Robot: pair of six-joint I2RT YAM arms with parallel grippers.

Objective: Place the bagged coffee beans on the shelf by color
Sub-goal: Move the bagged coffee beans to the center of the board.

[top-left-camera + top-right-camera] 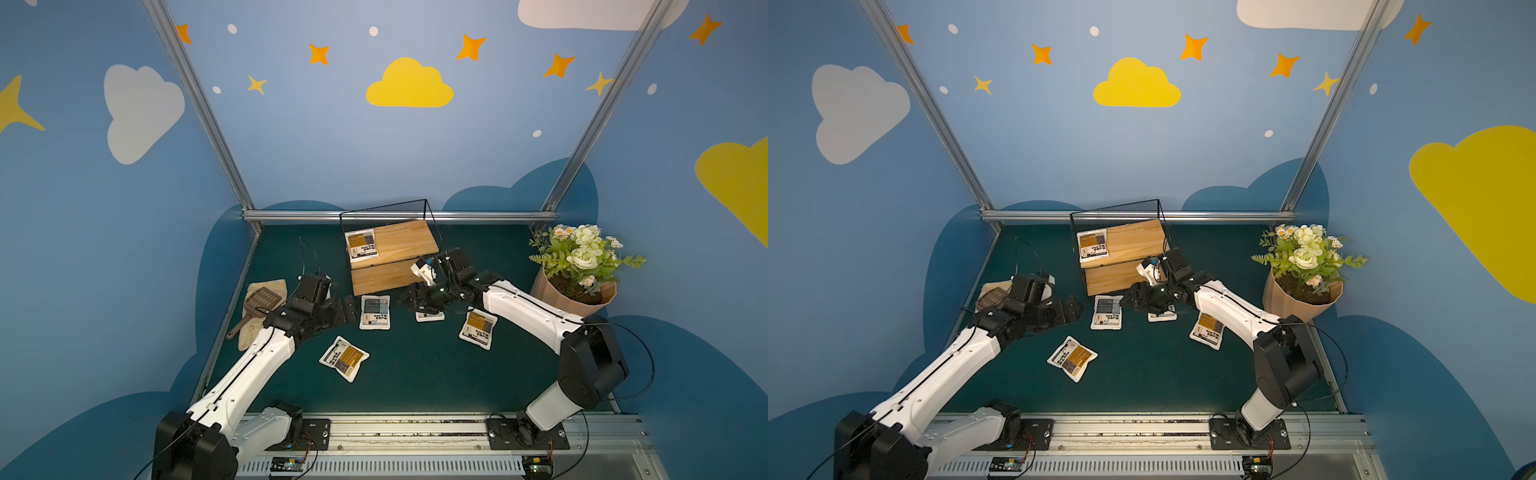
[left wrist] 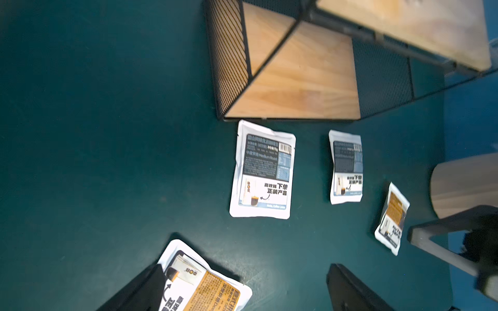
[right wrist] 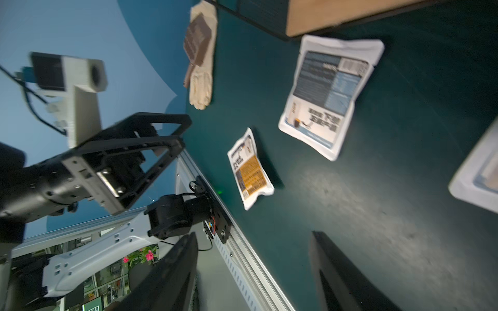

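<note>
Hovering just above grey-blue pouch on counter, near shelf front: right gripper, jaws apart, empty, nearer arm. Pouch long axis toward shelf. Left gripper likewise apart, empty.

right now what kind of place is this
Probably a staged robot test booth, not a real shop: blue walls painted with yellow clouds and stars, bare aluminium frame posts, two arms bolted to a rail.

Right pincer at lower frame: black fingers spread wide, nothing between them. On the dark green counter, a white pouch with grey-blue panel lies upper right and a white pouch with orange panel lies centre, apart. Upper centre, a brown slotted scoop rests on a cream glove.
</note>
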